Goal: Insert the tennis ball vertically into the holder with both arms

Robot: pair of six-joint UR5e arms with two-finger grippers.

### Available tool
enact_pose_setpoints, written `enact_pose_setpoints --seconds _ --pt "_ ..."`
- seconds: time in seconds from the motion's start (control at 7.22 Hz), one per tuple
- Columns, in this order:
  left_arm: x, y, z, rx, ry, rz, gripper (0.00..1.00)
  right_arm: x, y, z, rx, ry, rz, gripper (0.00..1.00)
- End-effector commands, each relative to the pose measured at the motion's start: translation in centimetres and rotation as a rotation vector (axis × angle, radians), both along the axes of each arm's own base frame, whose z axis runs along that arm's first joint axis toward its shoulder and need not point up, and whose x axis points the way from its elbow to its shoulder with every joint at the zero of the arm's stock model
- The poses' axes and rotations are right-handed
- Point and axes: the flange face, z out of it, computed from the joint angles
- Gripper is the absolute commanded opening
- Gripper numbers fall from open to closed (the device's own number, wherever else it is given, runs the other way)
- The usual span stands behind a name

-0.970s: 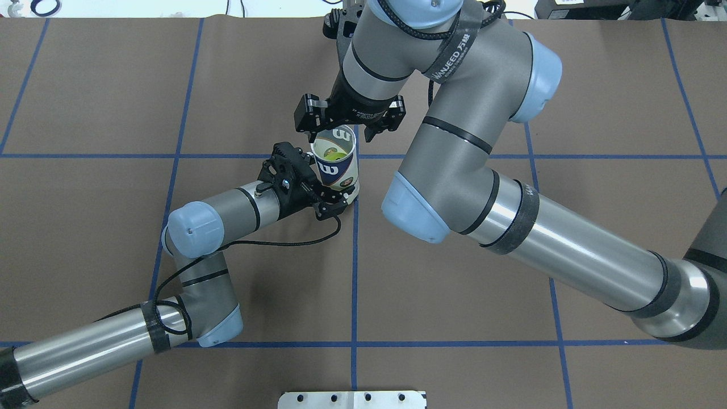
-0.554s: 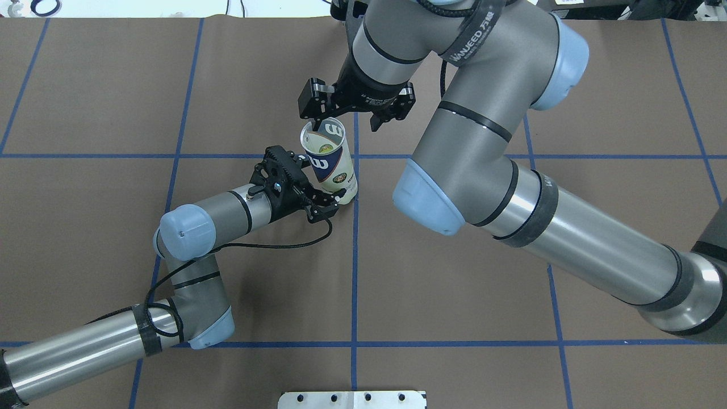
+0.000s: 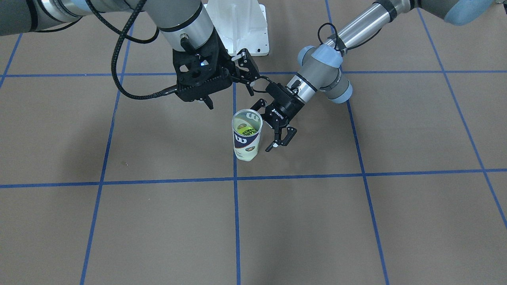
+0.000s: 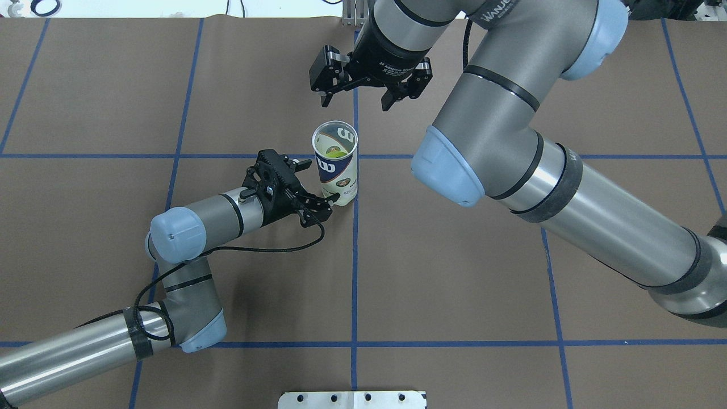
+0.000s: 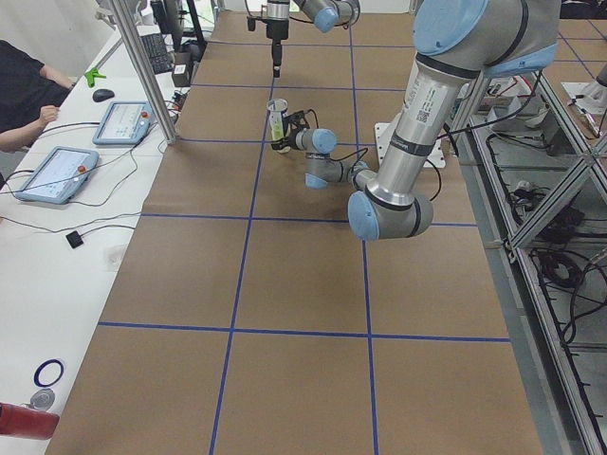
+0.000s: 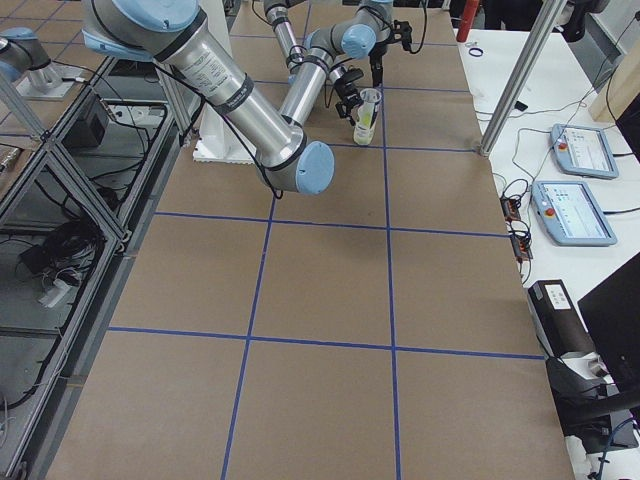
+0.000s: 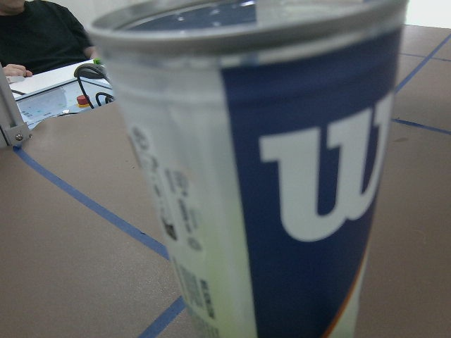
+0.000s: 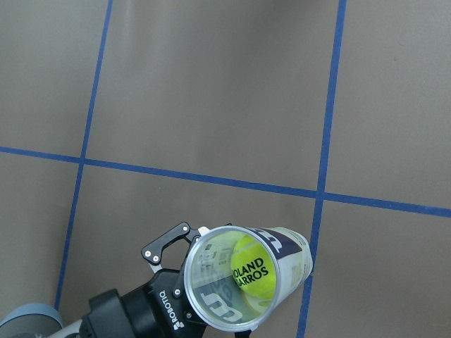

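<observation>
Since a second ago the right gripper [image 4: 356, 103] had lifted clear of the holder [image 4: 336, 165], and the left gripper [image 4: 319, 180] had backed off its base. Holder stood upright, tennis ball [image 8: 248, 271] inside, just beside the blue tape crossing [image 4: 355, 156] on the robot's left. Left gripper sat farther left of the crossing, jaws spread; right gripper hung beyond the crossing, jaws apart and empty.
</observation>
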Motion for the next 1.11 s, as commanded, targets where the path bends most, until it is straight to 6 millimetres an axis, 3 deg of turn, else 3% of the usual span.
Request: enact_pose_setpoints --seconds 0.0,0.42,0.55,0.83,0.97 --pt "-1.6 1.0 -0.5 0.013 0.018 0.030 0.99 0.5 -0.4 0.2 -0.002 0.001 0.009 0.98" --pt "-6.2 2.2 1.4 0.005 -0.009 0.067 0.99 1.8 -1.5 1.3 -0.013 0.012 0.033 0.98" --pt "-8.6 1.4 2.3 0.003 -0.020 0.076 0.99 2.6 -2.2 2.2 -0.022 0.020 0.048 0.98" --pt "-14.7 -3.6 4.3 -0.067 -0.116 0.057 0.99 4.5 -2.2 5.3 -0.021 0.042 0.071 0.99" --pt "-17.6 -6.5 5.5 -0.145 -0.192 0.007 0.99 5.7 -3.1 7.0 -0.042 0.059 0.094 0.99"
